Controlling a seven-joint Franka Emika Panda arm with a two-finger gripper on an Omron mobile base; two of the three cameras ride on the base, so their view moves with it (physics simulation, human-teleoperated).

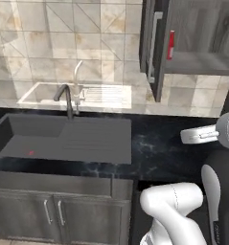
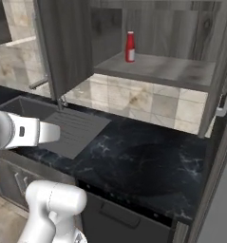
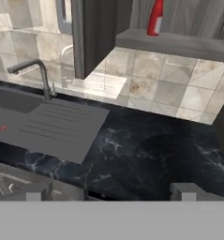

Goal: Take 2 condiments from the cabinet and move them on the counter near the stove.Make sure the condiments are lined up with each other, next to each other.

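Nearest the hand camera, the gripper (image 3: 111, 191) shows its two finger tips (image 3: 182, 191) spread wide apart with nothing between them, poised above the black marble tabletop (image 3: 146, 154). Beyond that glossy surface, a grey sink (image 3: 19, 117) with a ribbed draining board and a dark curved tap (image 3: 36, 75) sits off to the left.

Up on the wall, the dark grey cabinet (image 2: 148, 28) stands with its door (image 2: 62, 47) swung open, a long silver handle (image 1: 154, 48) running down the door. On the grey shelf (image 2: 167, 69) inside stands the slim red bottle (image 2: 129, 47) with a red cap, upright, near the shelf's left end and well above the tabletop. From the left base camera the same bottle (image 1: 171, 45) peeks out just past the door's edge.

Beige tiles (image 2: 148, 102) cover the wall between the shelf and the tabletop. Grey lower cupboards (image 1: 53, 215) with short silver handles sit below the sink.
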